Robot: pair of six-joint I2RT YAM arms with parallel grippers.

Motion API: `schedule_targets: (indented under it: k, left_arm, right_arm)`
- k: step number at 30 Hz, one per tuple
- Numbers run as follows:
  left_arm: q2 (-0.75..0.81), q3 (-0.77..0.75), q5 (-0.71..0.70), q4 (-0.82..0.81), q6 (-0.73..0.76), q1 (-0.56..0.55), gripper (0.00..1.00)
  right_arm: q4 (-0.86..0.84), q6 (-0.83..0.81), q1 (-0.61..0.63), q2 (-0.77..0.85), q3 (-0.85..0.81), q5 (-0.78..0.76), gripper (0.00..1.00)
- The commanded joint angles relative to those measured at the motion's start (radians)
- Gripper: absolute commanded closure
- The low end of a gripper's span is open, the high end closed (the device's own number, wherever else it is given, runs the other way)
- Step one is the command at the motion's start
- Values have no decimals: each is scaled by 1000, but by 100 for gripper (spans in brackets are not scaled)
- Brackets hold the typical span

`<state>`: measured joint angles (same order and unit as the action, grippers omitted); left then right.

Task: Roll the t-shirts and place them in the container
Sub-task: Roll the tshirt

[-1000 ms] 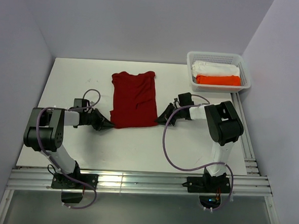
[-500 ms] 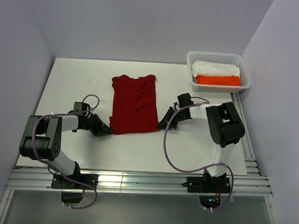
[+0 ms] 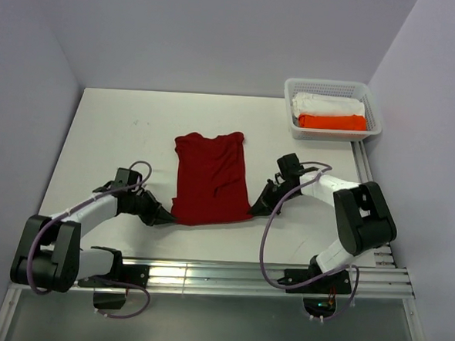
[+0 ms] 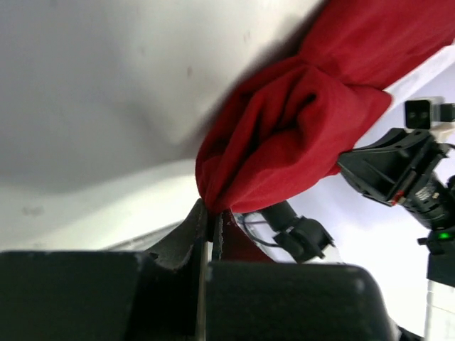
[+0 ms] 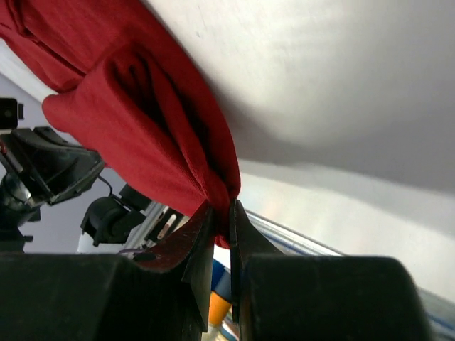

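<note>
A dark red t-shirt [image 3: 211, 179] lies flat on the white table [image 3: 106, 132], folded into a compact rectangle. My left gripper [image 3: 168, 215] is shut on its near left corner; the pinched cloth [image 4: 284, 135] shows in the left wrist view. My right gripper [image 3: 254, 208] is shut on its near right corner, where the bunched cloth [image 5: 156, 128] shows in the right wrist view. A white t-shirt [image 3: 328, 105] and a bright orange t-shirt [image 3: 332, 121] lie folded in the basket [image 3: 292, 122] at the back right.
The white mesh basket stands at the table's far right corner. Grey walls close in the left, back and right sides. An aluminium rail [image 3: 205, 276] runs along the near edge by the arm bases.
Both grippers have pulled the near edge of the dark red t-shirt toward the near edge of the table and a little right. The shirt has slid with them.
</note>
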<state>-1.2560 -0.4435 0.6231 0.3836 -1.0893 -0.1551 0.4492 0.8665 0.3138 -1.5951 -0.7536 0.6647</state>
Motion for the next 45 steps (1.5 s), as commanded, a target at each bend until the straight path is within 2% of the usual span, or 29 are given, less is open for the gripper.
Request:
schedule_targets:
  k: [1,9,17,24,34,45]
  left_arm:
    - [53,-14,-19,104,-75,3,100]
    - [-37,-179,-42,216,-101,3,100]
    - [-186,-319,-5,241,-101,15,100]
    - [-308,-411,40,251,-110,68,100]
    - [-557,-687,72,331,-69,92,100]
    - [-671,-732,69,334,-40,95,100]
  right_arm:
    - [166,28,-5,58,-49,-100,100]
    - [247,114,-9,15,-167,-62,100]
    - [345,150,-21,-115,-323,-40,100]
    - [344,249,-68,-176,-383,-7,100]
    - [430,298,-96,-374,-628,13,100]
    - [424,313,-114,-460,-688,-25,100]
